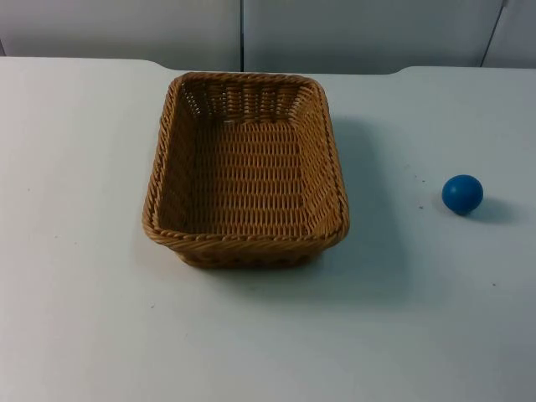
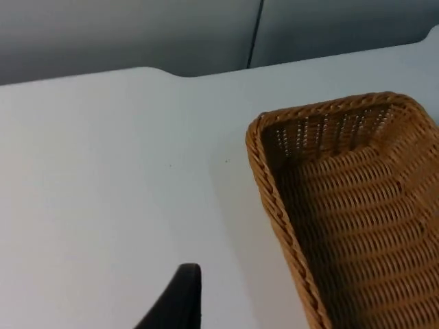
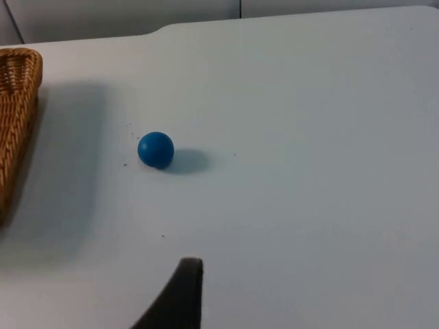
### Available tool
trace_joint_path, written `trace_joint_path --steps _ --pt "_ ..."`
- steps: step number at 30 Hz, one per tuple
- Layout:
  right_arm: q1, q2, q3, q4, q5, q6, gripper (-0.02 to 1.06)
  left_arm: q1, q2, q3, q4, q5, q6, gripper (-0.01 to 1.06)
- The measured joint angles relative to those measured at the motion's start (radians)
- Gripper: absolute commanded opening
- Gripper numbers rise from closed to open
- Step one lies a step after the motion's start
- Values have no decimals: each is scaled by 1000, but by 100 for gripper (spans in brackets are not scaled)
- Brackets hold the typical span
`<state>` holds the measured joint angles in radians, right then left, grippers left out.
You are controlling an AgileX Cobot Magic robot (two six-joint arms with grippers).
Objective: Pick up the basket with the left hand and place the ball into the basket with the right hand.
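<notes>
A rectangular woven wicker basket [image 1: 243, 239] stands empty on the white table, a little left of centre. A small blue ball [image 1: 462, 193] rests on the table well to the basket's right, apart from it. My left gripper [image 2: 177, 305] hangs over bare table beside the basket's left rim [image 2: 264, 178], not touching it. My right gripper [image 3: 180, 301] hangs over the table on the near side of the ball [image 3: 156, 149], some way short of it. A corner of the basket [image 3: 17, 116] lies to the left of the ball.
The white table [image 1: 84, 293] ends at a grey partition wall [image 1: 335, 33] just behind the basket. Bare table surrounds both the basket and the ball.
</notes>
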<state>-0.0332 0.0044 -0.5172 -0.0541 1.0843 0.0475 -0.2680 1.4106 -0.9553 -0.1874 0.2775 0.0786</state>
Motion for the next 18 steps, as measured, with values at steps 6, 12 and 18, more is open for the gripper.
trace_joint_path --steps 6,12,18 --pt "0 0 0 0 0 0 105 -37 174 0 -85 -132 -26 105" --pt "0 0 0 -2 0 2 105 -73 318 -32 -122 -196 -29 105" --pt "0 0 0 -2 0 2 105 -121 493 -160 -128 -184 -29 105"
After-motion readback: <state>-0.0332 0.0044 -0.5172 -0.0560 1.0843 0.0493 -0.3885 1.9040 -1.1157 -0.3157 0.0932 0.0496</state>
